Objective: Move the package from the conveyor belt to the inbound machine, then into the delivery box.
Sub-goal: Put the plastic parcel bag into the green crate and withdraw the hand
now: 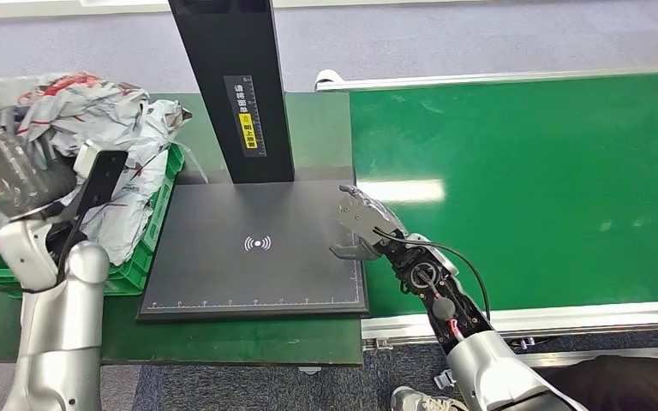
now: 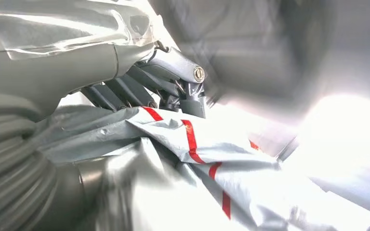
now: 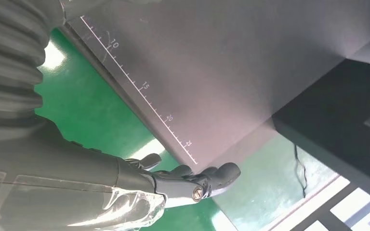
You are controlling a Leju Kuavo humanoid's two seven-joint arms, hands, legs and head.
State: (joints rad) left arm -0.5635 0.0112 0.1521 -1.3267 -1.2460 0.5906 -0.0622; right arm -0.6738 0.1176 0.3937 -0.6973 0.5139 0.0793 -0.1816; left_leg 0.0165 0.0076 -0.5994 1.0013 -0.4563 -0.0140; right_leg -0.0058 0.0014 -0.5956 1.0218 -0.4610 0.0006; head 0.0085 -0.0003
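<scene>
Grey packages with red stripes are piled in the green delivery box at the left. My left hand hovers over that pile, blurred. In the left wrist view its fingers are bent down onto a crumpled striped package, gripped between thumb and fingers. My right hand is at the right edge of the inbound machine's black plate, fingers apart and holding nothing. The right wrist view has the same hand beside the plate's ruler edge.
The machine's black column rises behind the plate. The green conveyor belt runs along the right, edged by a silver rail. A person's shoe and dark trouser leg are at the bottom right.
</scene>
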